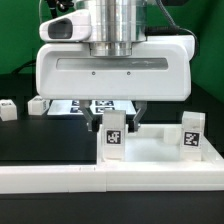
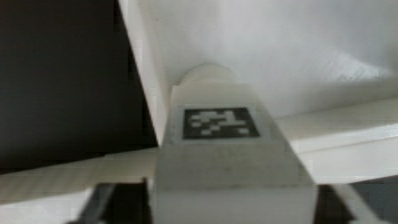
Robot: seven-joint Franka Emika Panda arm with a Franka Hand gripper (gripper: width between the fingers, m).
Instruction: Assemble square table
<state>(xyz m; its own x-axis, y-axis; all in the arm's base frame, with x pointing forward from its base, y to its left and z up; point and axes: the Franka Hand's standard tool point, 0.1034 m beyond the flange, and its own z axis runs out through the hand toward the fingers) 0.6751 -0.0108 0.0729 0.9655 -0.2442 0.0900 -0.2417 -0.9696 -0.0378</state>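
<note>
The white two-finger gripper (image 1: 115, 123) is closing on a short white plastic leg with a square tag (image 1: 114, 140) between its fingers, the leg standing upright at the white square tray-like plastic tabletop (image 1: 150, 160). A second tagged white leg (image 1: 192, 134) is standing upright on that tabletop, toward the exterior view's right.

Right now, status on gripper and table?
Gripper closing on a leg, upright at the table top. Another leg stands upright, exterior view's right. Nothing blocking seen.

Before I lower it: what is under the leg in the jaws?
The white square top lies under the leg between the gripper's fingers. The leg's lower end and any socket beneath are covered, so seating cannot be seen.
</note>
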